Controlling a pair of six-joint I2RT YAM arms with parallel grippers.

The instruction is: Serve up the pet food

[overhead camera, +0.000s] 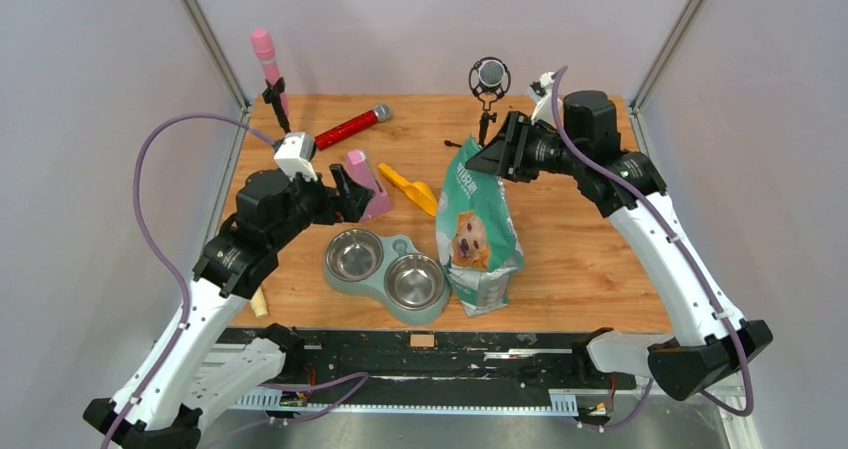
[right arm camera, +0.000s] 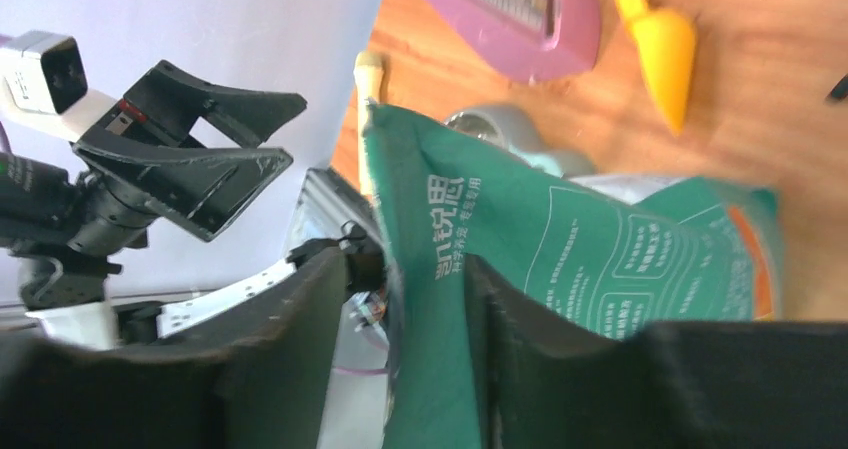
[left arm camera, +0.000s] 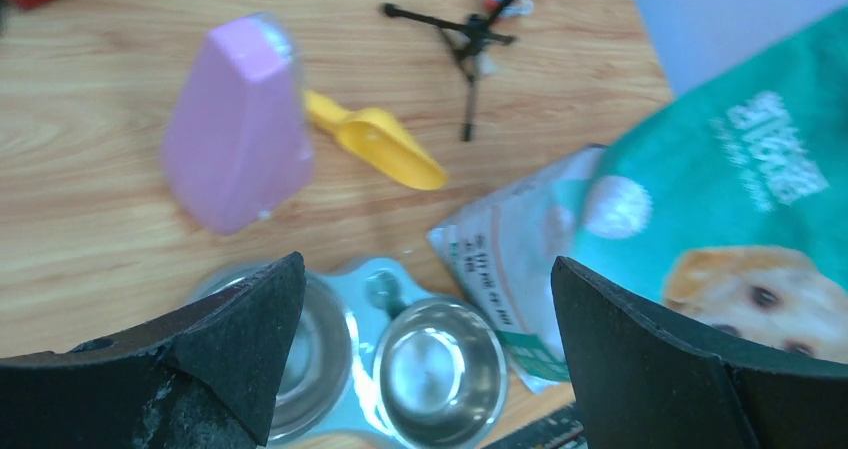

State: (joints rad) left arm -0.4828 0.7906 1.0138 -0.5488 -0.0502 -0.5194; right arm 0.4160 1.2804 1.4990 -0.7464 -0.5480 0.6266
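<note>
One pet food bag stood upright, top edge between right hand's parted fingers. Twin bowl lay just left of it, nearer left hand, which was spread wide and empty.

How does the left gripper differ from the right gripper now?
The left gripper is wide open and empty; the right gripper is partly open around the top edge of the pet food bag. The left gripper hangs near the double bowl; the right gripper sits at the bag's top. Both are black.
</note>
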